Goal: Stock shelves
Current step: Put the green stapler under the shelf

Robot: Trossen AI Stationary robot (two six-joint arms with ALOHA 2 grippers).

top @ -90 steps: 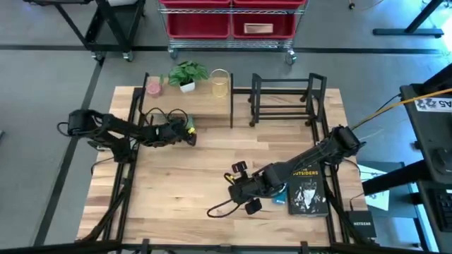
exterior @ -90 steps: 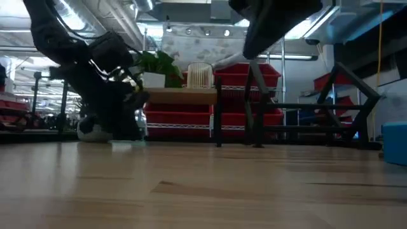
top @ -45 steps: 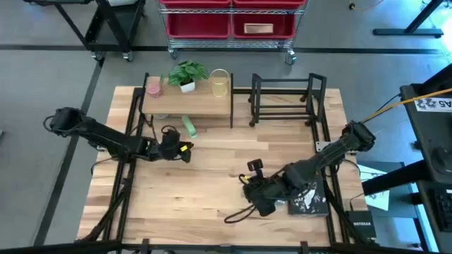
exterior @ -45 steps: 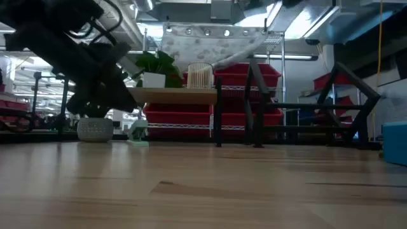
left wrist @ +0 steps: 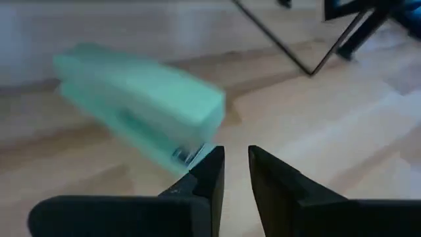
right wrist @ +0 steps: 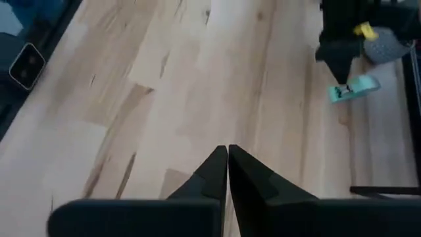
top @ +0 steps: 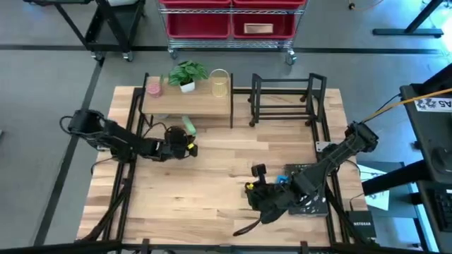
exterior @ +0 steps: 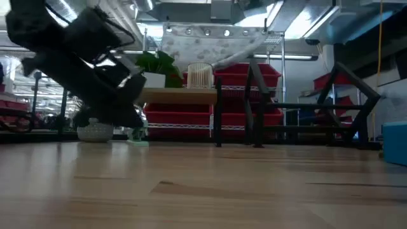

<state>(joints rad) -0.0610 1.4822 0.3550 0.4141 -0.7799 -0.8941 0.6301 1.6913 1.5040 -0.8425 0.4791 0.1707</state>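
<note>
from above, the light wood-topped single-tier shelf with black legs (top: 189, 104) stands at the table's far edge, the black open-frame metal rack (top: 284, 99) just beside it. a pale green stapler (top: 188, 125) lies by the shelf, near the left gripper (top: 189, 149), fingers slightly apart. the right gripper (right wrist: 227, 158), fingertips pressed together, hovers well apart; a dark book (top: 311, 201) is half hidden under its arm.

The left arm stretches low across the worktop, its left claw (left wrist: 233, 164) with fingers slightly parted and empty. The right arm folds back toward the near edge, right claw (right wrist: 227, 161) pressed closed, gripping nothing.
</note>
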